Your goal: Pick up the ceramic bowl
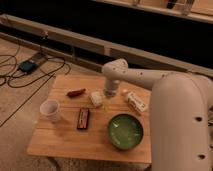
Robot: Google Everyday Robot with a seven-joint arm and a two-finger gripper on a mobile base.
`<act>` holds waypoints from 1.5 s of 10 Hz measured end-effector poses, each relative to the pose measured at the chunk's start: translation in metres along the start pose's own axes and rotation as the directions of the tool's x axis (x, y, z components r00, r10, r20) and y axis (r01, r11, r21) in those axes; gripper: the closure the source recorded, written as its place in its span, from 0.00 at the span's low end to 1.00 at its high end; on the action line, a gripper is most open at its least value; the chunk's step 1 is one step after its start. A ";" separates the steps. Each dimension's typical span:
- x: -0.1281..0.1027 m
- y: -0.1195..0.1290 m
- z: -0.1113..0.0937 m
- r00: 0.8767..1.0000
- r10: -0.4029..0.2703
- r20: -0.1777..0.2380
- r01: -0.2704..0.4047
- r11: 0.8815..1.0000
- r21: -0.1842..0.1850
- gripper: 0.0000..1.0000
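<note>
The ceramic bowl (125, 131) is round, glossy green with a dark rim and sits on the front right part of the wooden table (60, 142). My gripper (110, 93) hangs from the white arm over the table's back middle, well behind the bowl and apart from it. It is just right of a small pale packet (96, 98).
A white cup (50, 110) stands at the table's left. A dark flat bar (83, 118) lies in the middle, a brown item (76, 92) at the back left, a white bottle at the back right. Cables (27, 67) lie on the floor to the left.
</note>
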 end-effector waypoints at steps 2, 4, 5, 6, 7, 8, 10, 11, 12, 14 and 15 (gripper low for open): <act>0.022 0.009 -0.004 0.999 0.047 -0.009 -0.047 0.999 0.002 0.20; 0.041 0.020 -0.006 0.996 0.089 -0.014 -0.089 0.996 0.001 0.20; 0.049 0.026 -0.005 0.994 0.104 -0.016 -0.104 0.995 -0.002 0.20; 0.057 0.033 0.000 0.993 0.117 -0.020 -0.117 0.993 -0.008 0.20; 0.064 0.039 0.007 0.992 0.127 -0.021 -0.127 0.992 -0.015 0.20; 0.069 0.042 0.013 0.991 0.132 -0.023 -0.132 0.991 -0.018 0.20; 0.077 0.046 0.030 0.989 0.144 -0.024 -0.145 0.989 -0.022 0.20; 0.082 0.046 0.034 0.988 0.149 -0.028 -0.150 0.988 -0.022 0.20; 0.087 0.043 0.038 0.988 0.152 -0.031 -0.152 0.988 -0.015 0.20; 0.096 0.038 0.042 0.988 0.148 -0.043 -0.149 0.989 0.002 0.24; 0.098 0.035 0.045 0.989 0.137 -0.046 -0.137 0.990 0.014 0.36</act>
